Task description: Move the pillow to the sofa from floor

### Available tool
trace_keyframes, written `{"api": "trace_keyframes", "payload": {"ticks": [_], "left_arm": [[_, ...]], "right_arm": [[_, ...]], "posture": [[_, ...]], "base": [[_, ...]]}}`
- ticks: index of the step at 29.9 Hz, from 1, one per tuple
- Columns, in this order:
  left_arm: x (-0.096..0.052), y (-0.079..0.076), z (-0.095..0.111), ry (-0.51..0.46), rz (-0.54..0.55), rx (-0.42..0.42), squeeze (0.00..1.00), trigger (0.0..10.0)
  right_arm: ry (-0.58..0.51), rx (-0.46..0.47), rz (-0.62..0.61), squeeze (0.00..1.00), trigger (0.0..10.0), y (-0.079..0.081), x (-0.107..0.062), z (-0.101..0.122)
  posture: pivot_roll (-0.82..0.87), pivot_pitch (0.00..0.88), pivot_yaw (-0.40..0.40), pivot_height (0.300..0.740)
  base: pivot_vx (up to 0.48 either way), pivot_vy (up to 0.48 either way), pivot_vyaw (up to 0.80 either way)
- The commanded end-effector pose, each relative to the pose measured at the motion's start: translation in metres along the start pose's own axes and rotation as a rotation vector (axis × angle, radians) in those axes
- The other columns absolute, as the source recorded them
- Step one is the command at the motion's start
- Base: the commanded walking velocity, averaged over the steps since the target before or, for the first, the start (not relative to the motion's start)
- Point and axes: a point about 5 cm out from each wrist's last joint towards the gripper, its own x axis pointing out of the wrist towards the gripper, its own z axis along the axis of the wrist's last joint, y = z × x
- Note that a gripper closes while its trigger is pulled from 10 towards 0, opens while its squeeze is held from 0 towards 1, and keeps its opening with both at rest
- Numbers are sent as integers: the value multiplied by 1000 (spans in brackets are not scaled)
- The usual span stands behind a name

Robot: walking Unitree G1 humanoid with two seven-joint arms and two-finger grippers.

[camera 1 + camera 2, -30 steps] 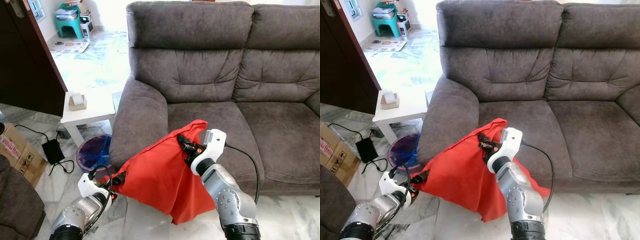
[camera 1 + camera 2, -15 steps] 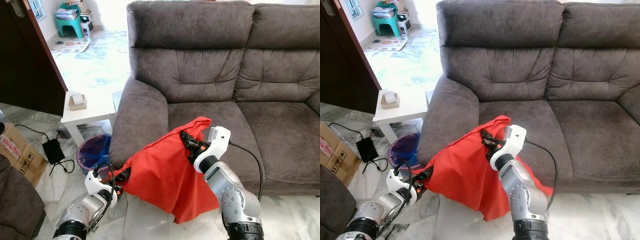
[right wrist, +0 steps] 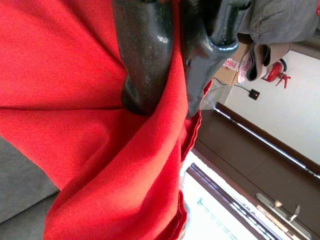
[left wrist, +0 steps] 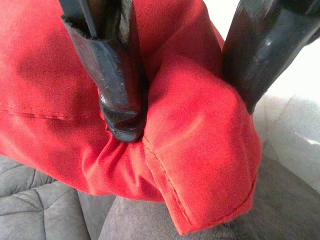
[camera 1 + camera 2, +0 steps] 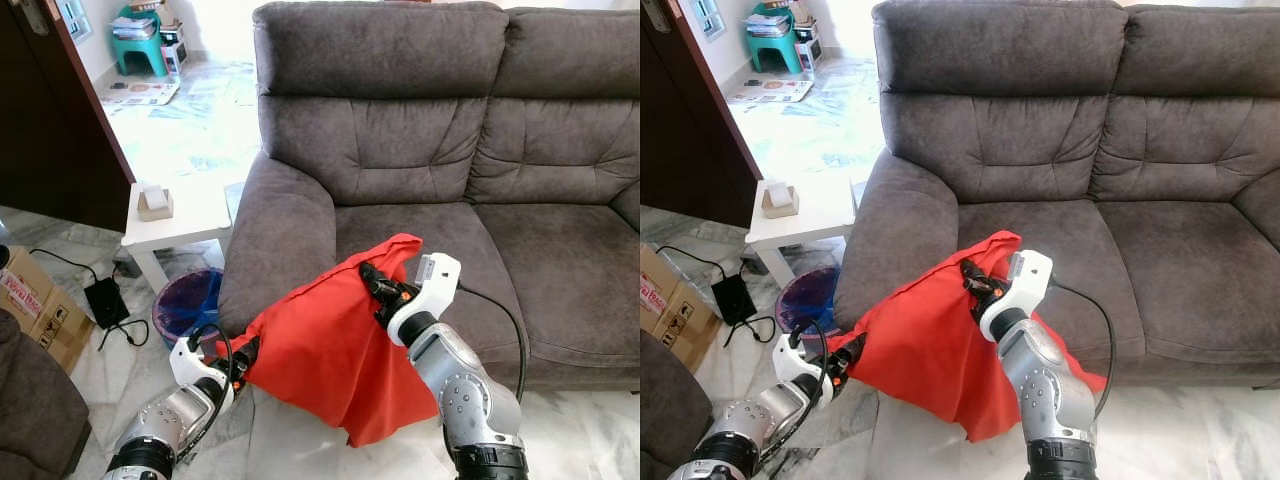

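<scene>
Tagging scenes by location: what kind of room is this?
Most likely a home living room: a grey fabric sofa, a small white side table beside its arm, marble-look tiled floor, and cardboard boxes with a charger on the floor.

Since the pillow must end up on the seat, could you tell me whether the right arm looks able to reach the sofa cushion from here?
Probably yes: the right tool, shut on the red pillow, already hangs over the seat cushion front edge, with nothing between.

You've got the red pillow [image 5: 330,350] pinched between both tools, sagging against the grey sofa [image 5: 420,150] front edge, off the floor.
</scene>
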Motion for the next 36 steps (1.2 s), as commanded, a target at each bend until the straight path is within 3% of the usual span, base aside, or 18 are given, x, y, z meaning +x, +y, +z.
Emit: {"api": "trace_keyframes", "payload": {"ticks": [1,36], "left_arm": [[0,3,-5,25,10,13,0,0],[-1,1,0,-4,2,19,0,0]], "right_arm": [[-138,-40,162,0,10000,38,3,34],[-118,-42,141,0,10000,33,2,29]], "posture": [[84,98,-15,740],[91,103,-10,740]], "base": [[0,0,0],[0,0,0]]}}
